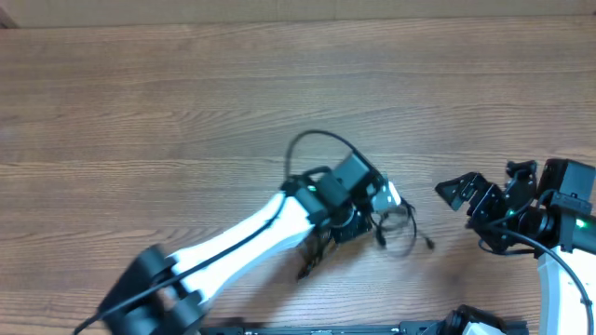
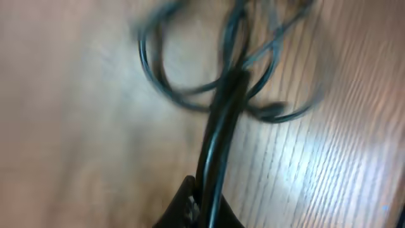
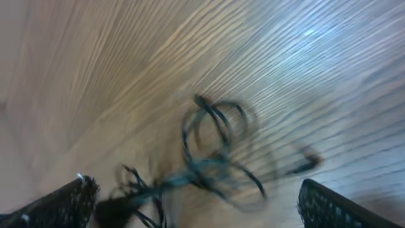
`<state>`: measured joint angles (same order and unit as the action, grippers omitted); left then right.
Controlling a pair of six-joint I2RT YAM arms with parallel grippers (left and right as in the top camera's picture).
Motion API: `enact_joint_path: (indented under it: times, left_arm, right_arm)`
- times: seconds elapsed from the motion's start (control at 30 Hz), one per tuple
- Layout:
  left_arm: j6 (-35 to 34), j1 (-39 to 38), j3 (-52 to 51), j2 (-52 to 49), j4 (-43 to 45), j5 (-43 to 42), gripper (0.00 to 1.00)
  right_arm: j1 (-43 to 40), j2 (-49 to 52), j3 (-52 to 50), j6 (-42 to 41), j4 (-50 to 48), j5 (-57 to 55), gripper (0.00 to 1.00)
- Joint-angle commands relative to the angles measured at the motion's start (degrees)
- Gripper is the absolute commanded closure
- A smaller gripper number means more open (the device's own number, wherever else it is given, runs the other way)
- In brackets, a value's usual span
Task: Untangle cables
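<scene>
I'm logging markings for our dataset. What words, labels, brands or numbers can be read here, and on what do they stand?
None: no text can be read in any view.
The cables and the table show no print, label or number.
Both wrist views are motion-blurred, so fine print there could not be read.

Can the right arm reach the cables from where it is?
Probably yes: the right gripper is open with only bare table between it and the cables; the left gripper holds their far side.
</scene>
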<state>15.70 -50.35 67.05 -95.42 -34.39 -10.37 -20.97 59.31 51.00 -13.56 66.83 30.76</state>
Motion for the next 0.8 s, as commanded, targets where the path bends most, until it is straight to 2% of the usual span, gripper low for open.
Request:
enact_joint_path:
  times: [0.0, 0.27, 0.4, 0.53, 0.63, 0.77]
  left_arm:
    - [-2.91, 1.16, 0.35, 6.86, 2.4, 0.22, 0.96]
    - [-6.1, 1.36, 0.35, 14.82, 9.9, 0.24, 0.96]
    - [-9.22, 1.36, 0.37, 16.41, 11.58, -0.11, 0.96]
    - [-9.86, 1.36, 0.42, 17.49, 12.61, -7.21, 0.96]
    - [-11.32, 1.36, 0.42, 18.56, 14.14, -13.81, 0.96]
    - [-14.38, 1.38, 0.59, 20.83, 17.09, -17.77, 0.96]
  right_arm:
    - [0.02, -0.13, 0.72, 9.86, 1.64, 6.36, 0.0]
    - [0.02, -0.13, 0.72, 18.01, 3.72, 10.75, 0.0]
    - [0.02, -0.13, 0.72, 18.36, 3.13, 13.03, 0.0]
    - [0.0, -0.13, 0.72, 18.32, 1.03, 12.79, 0.0]
    - [0.0, -0.13, 0.72, 16.48, -1.64, 11.32, 0.0]
    - [0.0, 0.44, 0.72, 8.13, -3.61, 1.73, 0.0]
